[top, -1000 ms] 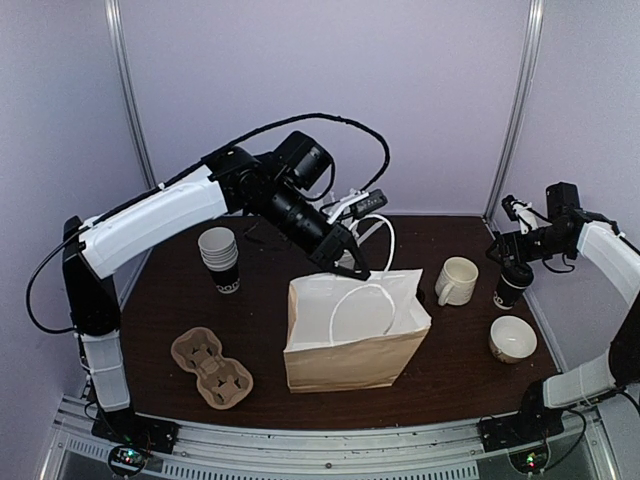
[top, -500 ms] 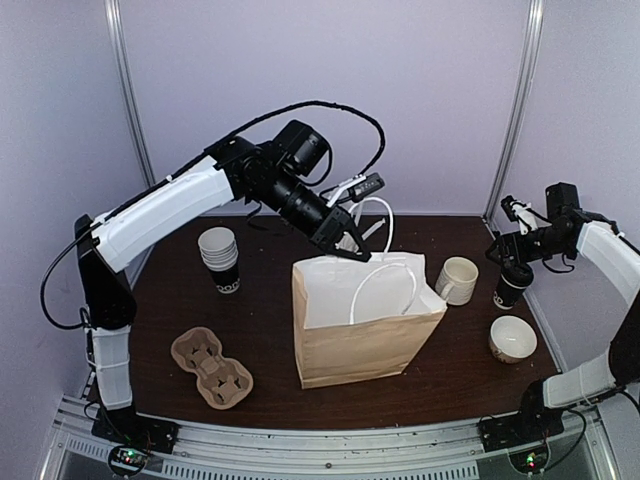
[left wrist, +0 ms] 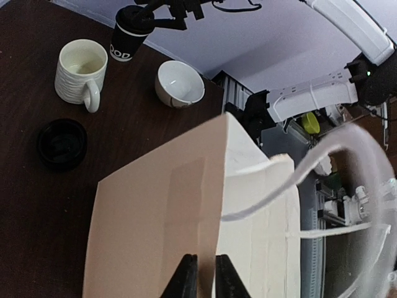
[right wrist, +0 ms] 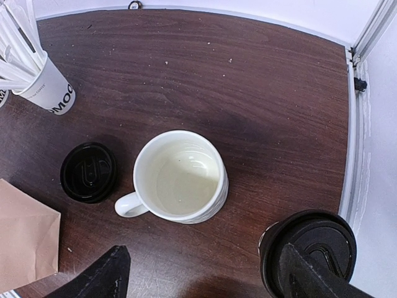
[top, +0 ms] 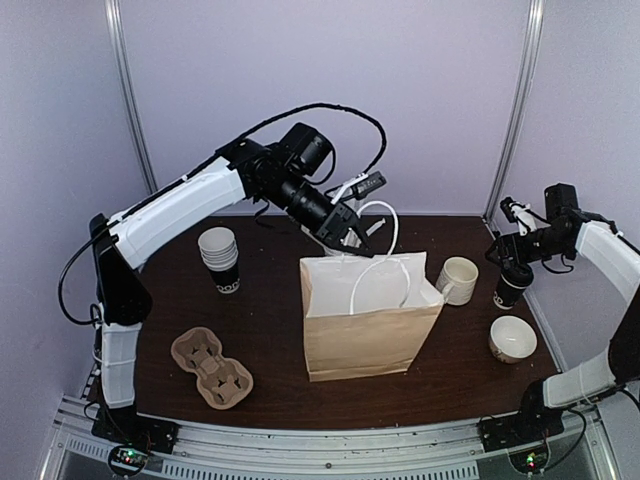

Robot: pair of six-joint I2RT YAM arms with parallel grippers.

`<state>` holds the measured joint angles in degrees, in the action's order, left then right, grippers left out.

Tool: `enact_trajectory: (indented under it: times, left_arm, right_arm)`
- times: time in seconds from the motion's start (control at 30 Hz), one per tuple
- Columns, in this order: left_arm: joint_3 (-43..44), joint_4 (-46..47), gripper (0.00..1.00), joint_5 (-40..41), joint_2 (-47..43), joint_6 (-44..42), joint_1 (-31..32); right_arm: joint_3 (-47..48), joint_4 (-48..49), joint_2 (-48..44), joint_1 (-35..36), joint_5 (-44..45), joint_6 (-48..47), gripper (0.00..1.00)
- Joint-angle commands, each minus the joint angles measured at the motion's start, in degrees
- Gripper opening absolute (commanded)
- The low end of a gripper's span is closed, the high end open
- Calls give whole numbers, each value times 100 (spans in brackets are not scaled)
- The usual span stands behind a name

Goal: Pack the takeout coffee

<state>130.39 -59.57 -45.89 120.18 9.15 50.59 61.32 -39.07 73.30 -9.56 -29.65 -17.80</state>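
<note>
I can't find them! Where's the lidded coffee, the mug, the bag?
lidded coffee (right wrist: 315,236), right wrist view, its lid.
mug (right wrist: 181,179), right wrist view, its inside bottom.
bag (top: 370,342), top view, its front face.

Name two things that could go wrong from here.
1. The coffee sits off-centre by one finger of the open right gripper, the mug nearer the middle: closing might tip the coffee or catch the mug.
2. The left gripper pinches only the bag rim; the handle looping over the mouth may snag the coffee.
</note>
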Motion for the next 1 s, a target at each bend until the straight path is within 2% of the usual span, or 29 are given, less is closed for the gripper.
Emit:
enact_trajectory:
  times: [0.0,0.07,0.2,0.27,0.43,0.6,0.67,0.7,0.77,0.83,0.97]
  left_arm:
    - [240,227,23,2,129,-19,-154]
    - [246,222,36,94,109,-20,-192]
    - [330,37,57,538,-59,-156,-216]
    - [377,-183,64,964,-253,-275,-218]
    - [-176,-708,71,2996,-1382,-531,-216]
    - [-1570,-1076,71,4398,-2751,-308,-221]
    - [-2177,-1222,67,4978,-3175,70,-218]
    - [-2531,-1291,62,5019,-3343,184,-217]
    - [-3281,-1412,53,4650,-3657,224,-216]
    - [-4115,-1502,38,4232,-3875,278,-210]
    - [-5141,-1418,15,3971,-3971,555,-96]
  right_arm:
    - [-66,78,32,-4,-28,-48,87]
    - [-67,79,20,-9,-24,-53,87]
    - [-71,81,9,-5,-29,-49,87]
    - [-69,77,9,-4,-32,-49,87]
    - [-94,70,-26,-5,-66,-75,87]
    - [-68,53,-2,-8,-147,-80,87]
    - [-68,56,10,-10,-162,-90,87]
    - [-68,54,16,-8,-170,-96,87]
    - [-52,49,33,-8,-192,-105,87]
    - [-42,44,52,-6,-225,-101,87]
    - [-32,38,105,-3,-286,-93,87]
